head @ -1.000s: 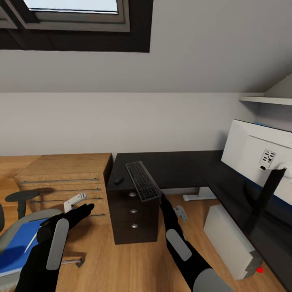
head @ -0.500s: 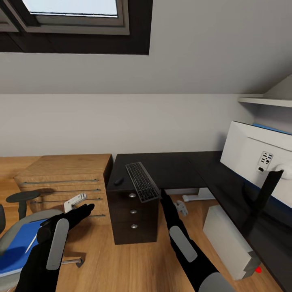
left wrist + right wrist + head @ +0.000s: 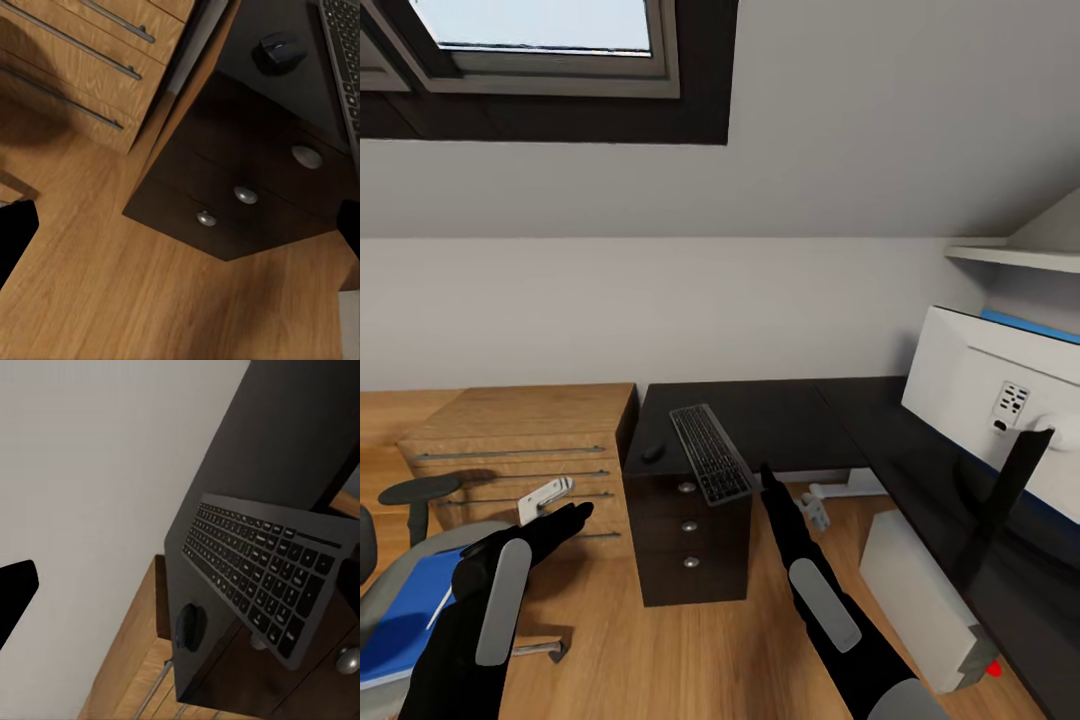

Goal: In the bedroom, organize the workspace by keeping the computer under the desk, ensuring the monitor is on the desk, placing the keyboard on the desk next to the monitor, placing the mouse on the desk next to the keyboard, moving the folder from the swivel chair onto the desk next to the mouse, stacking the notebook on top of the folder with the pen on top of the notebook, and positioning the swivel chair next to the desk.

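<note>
The black keyboard point(image 3: 710, 452) lies on the black desk point(image 3: 800, 410) with its near end jutting over the front edge. The mouse point(image 3: 653, 452) sits just to its left. At the right the monitor point(image 3: 990, 395) stands on the desk, its pale back towards me. The grey-white computer point(image 3: 922, 592) stands on the floor by the desk. The swivel chair point(image 3: 405, 545), lower left, carries the blue folder point(image 3: 405, 620) and the white pen point(image 3: 440, 602); the notebook is hidden. My left gripper point(image 3: 573, 518) hangs open beside the chair. My right gripper point(image 3: 766, 478) hangs open just below the keyboard's near end.
A black drawer unit point(image 3: 688, 540) with round knobs stands under the keyboard. A wooden chest point(image 3: 525, 440) with bar handles sits left of it. A white shelf point(image 3: 1010, 258) hangs upper right, with skylights above. Bare wood floor lies between the chair and the drawers.
The whole picture has slid down a little, so the camera has moved. The right arm has shifted slightly to the right. The keyboard, mouse and left arm have kept their places.
</note>
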### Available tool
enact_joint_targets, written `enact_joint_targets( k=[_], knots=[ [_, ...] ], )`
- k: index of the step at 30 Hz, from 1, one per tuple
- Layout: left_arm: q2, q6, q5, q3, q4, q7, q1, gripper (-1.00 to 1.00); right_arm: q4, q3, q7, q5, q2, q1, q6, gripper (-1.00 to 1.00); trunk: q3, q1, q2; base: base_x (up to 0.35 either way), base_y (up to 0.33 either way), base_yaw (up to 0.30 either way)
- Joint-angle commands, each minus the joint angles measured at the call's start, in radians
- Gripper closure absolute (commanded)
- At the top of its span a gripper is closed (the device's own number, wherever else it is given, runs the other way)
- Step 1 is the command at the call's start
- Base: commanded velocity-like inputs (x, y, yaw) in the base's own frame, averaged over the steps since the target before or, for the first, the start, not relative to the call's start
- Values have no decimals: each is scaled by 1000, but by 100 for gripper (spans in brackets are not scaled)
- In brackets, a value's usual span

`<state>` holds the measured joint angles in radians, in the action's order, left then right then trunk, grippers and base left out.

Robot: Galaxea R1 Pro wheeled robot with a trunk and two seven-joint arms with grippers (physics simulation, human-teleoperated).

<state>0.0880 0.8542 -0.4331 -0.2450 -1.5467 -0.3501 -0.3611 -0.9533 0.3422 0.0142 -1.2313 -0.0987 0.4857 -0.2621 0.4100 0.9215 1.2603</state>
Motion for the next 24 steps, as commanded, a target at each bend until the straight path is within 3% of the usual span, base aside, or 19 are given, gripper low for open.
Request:
enact_joint_targets(
  k=[1,9,17,24],
  knots=[
    [1,3,-10,-2,-1,-8,-1,-100,-1,4,1,-10,1,1,-6,-100,-2,-4,-7,0,0,0],
    [15,5,-10,-2,-1,-9,-1,-100,-1,5,-2,-10,-1,0,-8,-100,-27,-35,-63,-56,0,0],
    [19,5,-9,-2,-1,-10,-1,-100,-5,5,-3,-9,2,0,-5,-100,-52,-65,-119,-284,-52,0],
    [30,6,-6,-3,-1,-10,-1,-100,-4,3,-2,-11,2,0,-5,-100,-74,-92,-168,-301,-201,0]
  ],
)
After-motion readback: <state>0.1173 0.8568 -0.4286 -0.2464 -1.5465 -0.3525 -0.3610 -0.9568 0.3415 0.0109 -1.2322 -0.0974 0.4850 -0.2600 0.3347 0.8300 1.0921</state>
